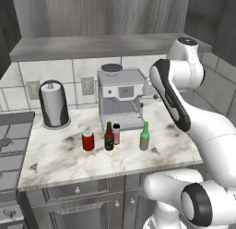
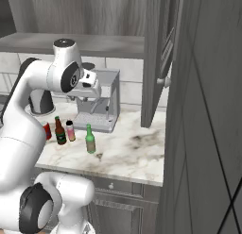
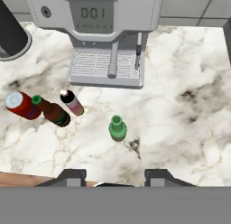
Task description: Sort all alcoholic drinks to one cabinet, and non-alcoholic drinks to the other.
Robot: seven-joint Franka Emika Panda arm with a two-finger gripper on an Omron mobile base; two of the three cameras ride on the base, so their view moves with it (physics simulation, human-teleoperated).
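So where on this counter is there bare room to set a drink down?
Bare marble counter runs along the front edge, and right of the green bottle up to the wall. It is crowded in front of the coffee machine, where the red can, brown bottle and pink bottle cluster.

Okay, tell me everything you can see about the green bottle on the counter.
The green bottle is slim and long-necked, glassy-looking, with a tan label around its body and a green top. It stands upright on the marble counter, in front of the espresso machine and apart from the other drinks. Nothing touches it but the counter.
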